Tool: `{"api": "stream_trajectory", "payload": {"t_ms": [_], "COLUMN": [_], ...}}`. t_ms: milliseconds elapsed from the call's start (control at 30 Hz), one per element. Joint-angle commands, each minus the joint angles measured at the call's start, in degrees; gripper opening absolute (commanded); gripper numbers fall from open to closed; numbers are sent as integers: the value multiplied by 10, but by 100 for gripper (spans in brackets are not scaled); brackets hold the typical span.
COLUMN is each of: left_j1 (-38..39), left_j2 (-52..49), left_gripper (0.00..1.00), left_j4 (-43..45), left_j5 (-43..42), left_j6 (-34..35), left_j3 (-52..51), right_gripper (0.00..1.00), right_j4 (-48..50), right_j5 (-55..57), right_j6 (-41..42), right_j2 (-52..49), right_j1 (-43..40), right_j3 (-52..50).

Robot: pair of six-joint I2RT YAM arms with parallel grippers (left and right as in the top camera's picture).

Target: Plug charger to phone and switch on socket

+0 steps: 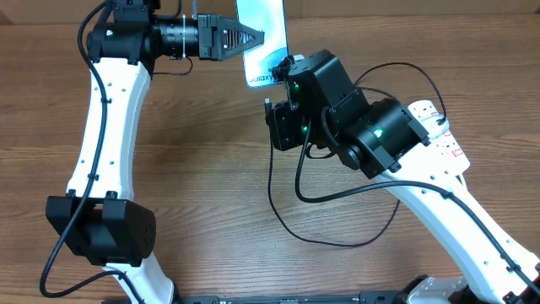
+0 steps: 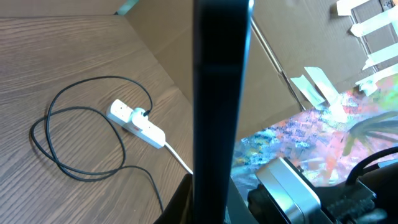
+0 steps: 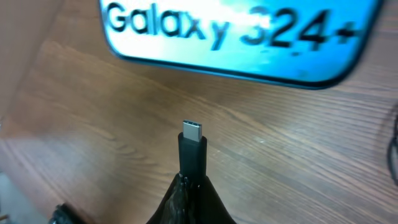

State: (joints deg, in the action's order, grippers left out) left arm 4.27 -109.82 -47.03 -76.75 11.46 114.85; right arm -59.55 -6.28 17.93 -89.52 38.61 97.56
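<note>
Left pincer [image 1: 251,36] clenched on the phone [image 1: 263,42] at its side edge, screen up over the bench [image 1: 211,169]. Right pincer [image 3: 191,186] grasping the charger [image 3: 192,149] by its plug tip. Tip points at the phone's bottom edge, just short, not touching. Socket [image 1: 443,135] well right of the phone.
</note>
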Motion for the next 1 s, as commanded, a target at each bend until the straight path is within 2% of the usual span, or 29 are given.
{"api": "stream_trajectory", "payload": {"t_ms": [0,967], "left_j1": [-1,-1], "left_j2": [4,4], "left_gripper": [4,4], "left_j4": [2,-20], "left_j5": [-28,-50], "left_j6": [-26,-53], "left_j3": [9,8], "right_gripper": [4,4], "right_j4": [7,24], "right_j5": [38,24], "right_j6": [2,2], "right_j2": [3,3], "right_j1": [0,-1], "right_j3": [8,31]}}
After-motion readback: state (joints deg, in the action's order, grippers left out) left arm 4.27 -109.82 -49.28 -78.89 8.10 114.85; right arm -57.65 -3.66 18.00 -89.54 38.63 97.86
